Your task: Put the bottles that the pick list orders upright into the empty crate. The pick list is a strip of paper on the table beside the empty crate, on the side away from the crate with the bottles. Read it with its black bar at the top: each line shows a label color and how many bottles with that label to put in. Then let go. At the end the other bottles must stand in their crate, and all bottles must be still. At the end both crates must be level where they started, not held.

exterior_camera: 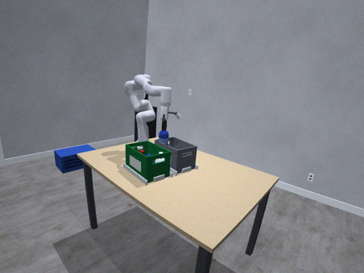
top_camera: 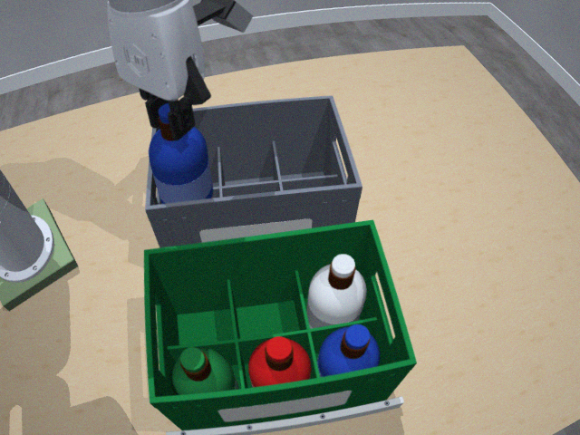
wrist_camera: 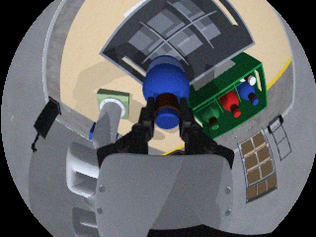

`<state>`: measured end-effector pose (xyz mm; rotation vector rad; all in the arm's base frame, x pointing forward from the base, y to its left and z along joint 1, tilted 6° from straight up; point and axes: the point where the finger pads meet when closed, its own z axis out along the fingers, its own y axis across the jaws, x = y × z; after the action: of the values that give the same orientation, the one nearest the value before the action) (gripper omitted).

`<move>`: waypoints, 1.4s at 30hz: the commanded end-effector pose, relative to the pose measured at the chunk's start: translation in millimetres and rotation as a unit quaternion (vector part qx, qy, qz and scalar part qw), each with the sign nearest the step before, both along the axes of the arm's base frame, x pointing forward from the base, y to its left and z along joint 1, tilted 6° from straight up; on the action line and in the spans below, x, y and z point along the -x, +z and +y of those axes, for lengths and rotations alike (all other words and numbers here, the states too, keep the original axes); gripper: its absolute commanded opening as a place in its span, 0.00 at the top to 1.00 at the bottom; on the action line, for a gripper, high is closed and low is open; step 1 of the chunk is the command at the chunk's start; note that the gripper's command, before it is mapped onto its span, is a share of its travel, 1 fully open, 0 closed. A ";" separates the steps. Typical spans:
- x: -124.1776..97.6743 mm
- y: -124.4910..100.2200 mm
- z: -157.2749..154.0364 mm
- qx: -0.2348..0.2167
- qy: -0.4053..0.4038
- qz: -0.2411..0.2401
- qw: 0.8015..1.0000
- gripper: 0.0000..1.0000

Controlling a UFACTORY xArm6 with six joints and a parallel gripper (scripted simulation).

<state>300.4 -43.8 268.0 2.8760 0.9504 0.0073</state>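
Note:
My gripper (top_camera: 169, 119) is shut on the neck of a blue bottle (top_camera: 178, 161) and holds it upright, its lower part sunk into the left compartment of the grey crate (top_camera: 255, 170). The same bottle shows in the wrist view (wrist_camera: 165, 87) between my fingers, and in the exterior view (exterior_camera: 163, 135). The green crate (top_camera: 276, 323) holds a white bottle (top_camera: 337, 292), a second blue bottle (top_camera: 350, 353), a red bottle (top_camera: 279, 362) and a green bottle (top_camera: 201, 372), all upright. The pick list is hidden behind the grey crate.
The arm's base (top_camera: 23, 243) stands on a green plate at the left. The grey crate's other compartments are empty. A blue box (exterior_camera: 71, 158) sits on the floor beyond the table.

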 end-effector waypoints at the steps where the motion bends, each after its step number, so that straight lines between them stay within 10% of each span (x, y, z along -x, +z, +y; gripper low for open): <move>1: -1.2 -2.4 -0.4 0.000 0.000 -0.002 1.000 1.00; 42: -2.8 -37.2 -4.2 0.000 0.000 -0.002 1.000 1.00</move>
<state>301.9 -47.6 231.4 2.8762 0.9504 0.0070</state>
